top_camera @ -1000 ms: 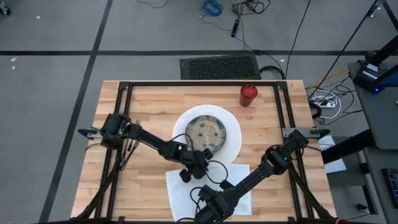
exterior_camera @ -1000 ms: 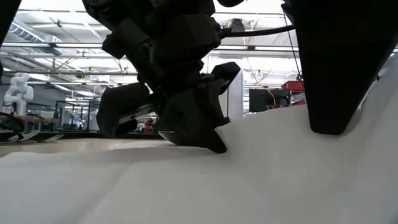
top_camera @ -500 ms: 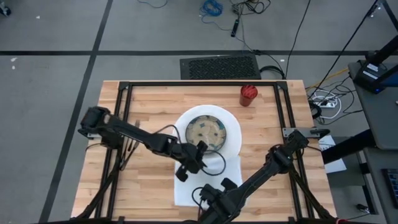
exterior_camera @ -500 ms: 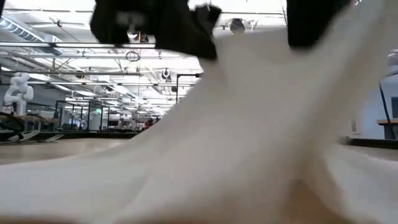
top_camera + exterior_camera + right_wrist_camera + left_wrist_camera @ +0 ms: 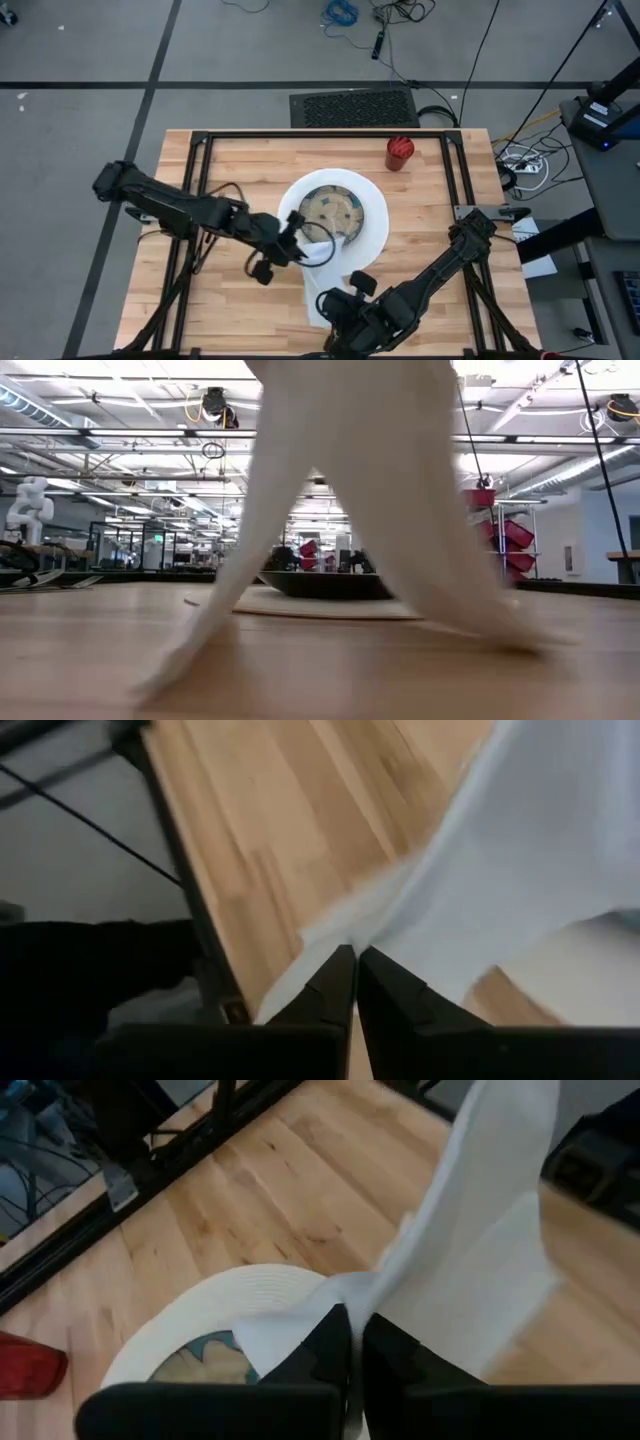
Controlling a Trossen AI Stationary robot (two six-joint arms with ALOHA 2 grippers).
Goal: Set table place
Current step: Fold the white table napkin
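A white cloth napkin is raised between my two grippers over the near middle of the table. My left gripper is shut on it beside the near left rim of the white plate. My right gripper is shut on it closer to the near edge. In the low view the napkin hangs from above the frame and splits into two tails resting on the wood. A patterned dish sits on the plate. My left gripper pinches an edge of the napkin between its two shut fingers, slanting down. The cloth runs away from the fingers as a raised sheet, above the wood. My right gripper pinches a bunched edge of the napkin between its two shut fingers, slanting down. The cloth fans out from the fingertips. One lower tail and another touch the table.
A red cup stands at the far right of the table. The black tube frame runs around the tabletop. Bare wood lies at the table's left and near left.
Both grippers have risen, and the left one has gone toward the table's left and far side. The napkin, which lay flat at the near edge, has been drawn up into a hanging shape with only its lower tails still on the wood.
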